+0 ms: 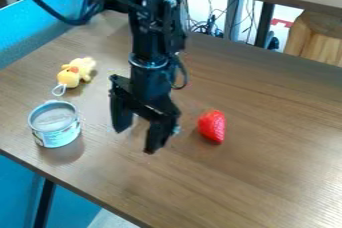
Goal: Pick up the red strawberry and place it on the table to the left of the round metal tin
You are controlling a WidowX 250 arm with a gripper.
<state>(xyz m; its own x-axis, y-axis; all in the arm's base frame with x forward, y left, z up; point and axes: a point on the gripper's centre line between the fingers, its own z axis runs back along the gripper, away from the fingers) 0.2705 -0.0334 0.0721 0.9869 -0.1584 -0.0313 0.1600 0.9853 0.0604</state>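
Pincer (135,141), black, spread, over brown table (267,172). Red strawberry (212,126): near its right. Tin (55,128): to its left. Yellow toy (76,72): upper left of it.

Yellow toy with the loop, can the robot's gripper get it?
Probably yes: the gripper looks open, the yellow toy lies uncovered, and the tin stands to one side, seemingly out of the way.

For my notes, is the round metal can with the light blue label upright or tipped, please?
Upright: the can has its grey top facing up.
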